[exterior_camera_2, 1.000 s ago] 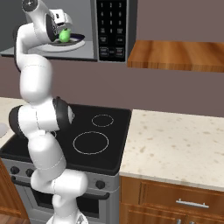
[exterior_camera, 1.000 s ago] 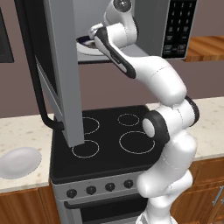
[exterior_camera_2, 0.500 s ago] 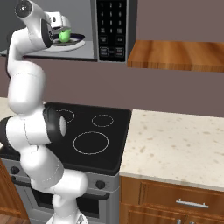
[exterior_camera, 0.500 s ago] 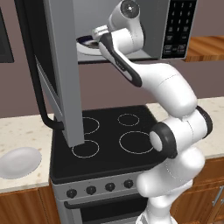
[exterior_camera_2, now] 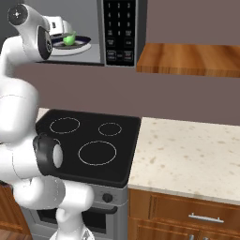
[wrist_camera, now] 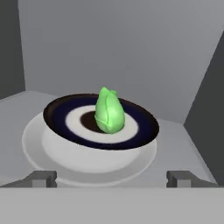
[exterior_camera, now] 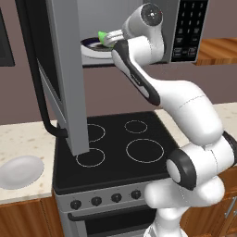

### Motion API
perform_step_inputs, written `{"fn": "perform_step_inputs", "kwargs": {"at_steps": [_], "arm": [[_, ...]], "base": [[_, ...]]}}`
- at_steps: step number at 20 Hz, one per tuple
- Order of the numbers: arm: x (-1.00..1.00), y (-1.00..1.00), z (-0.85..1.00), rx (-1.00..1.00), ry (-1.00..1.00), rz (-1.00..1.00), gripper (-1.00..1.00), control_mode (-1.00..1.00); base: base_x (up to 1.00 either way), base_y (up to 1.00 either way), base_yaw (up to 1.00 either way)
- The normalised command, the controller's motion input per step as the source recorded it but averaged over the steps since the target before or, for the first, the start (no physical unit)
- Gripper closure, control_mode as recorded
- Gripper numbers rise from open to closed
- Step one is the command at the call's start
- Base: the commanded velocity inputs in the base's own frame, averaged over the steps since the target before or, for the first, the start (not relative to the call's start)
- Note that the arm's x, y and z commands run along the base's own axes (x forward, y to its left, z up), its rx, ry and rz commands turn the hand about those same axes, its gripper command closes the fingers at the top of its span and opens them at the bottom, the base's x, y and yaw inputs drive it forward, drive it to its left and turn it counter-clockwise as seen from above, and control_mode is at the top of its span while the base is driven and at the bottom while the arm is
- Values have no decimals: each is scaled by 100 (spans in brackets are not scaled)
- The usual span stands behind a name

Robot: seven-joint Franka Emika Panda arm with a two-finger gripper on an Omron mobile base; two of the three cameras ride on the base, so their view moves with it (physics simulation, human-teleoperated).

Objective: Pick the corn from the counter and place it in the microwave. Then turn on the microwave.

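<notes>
Reaching up in the left base view, the white arm's two-finger gripper (exterior_camera: 107,39) sits at the mouth of the grey metal microwave (exterior_camera: 185,28), whose door hangs wide. From the right base view, the small bright green corn (exterior_camera_2: 69,40) rests on a dark-rimmed white plate (exterior_camera_2: 82,46) inside. Hand view: fingertips (wrist_camera: 41,178) spread wide and empty, corn (wrist_camera: 109,111) lying on the plate (wrist_camera: 57,114).
</notes>
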Motion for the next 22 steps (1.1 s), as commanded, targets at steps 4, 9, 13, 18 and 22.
{"fn": "perform_step_inputs", "kwargs": {"at_steps": [4,9,13,18,22], "arm": [[-67,-18,0,5,-4,0,-100,-100],[-58,-17,0,3,-2,0,-100,-100],[-44,-11,0,0,0,0,-100,-100],[-37,-4,0,0,0,0,-100,-100],[-38,-3,0,0,-1,0,-100,-100]], "base": [[0,0,0],[0,0,0],[0,0,0],[0,0,0],[0,0,0]]}}
